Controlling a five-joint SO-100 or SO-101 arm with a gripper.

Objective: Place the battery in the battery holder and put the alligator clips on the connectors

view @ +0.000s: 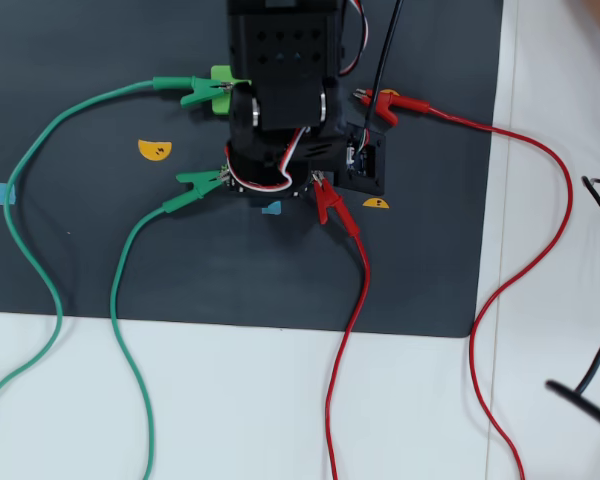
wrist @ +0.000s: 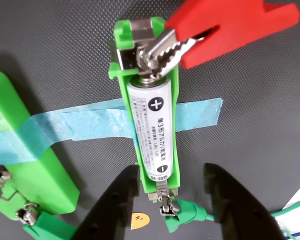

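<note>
Two clips already bite the narrow bright-green plastic battery holder [wrist: 149, 125]: a red alligator clip [wrist: 225, 30] and a green one [wrist: 182, 210] on its end tabs; the slim white battery [wrist: 155, 132] sits inside, blue tape [wrist: 90, 122] pinning the holder down, while the black gripper [wrist: 172, 200] hangs apart, empty

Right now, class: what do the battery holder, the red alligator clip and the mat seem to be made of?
Battery holder: matte green plastic, seemingly 3D-printed, with shiny metal end tabs. Red alligator clip: smooth red plastic sleeve over serrated silvery metal teeth. Mat: dark, finely textured, possibly rubber or foam.
</note>
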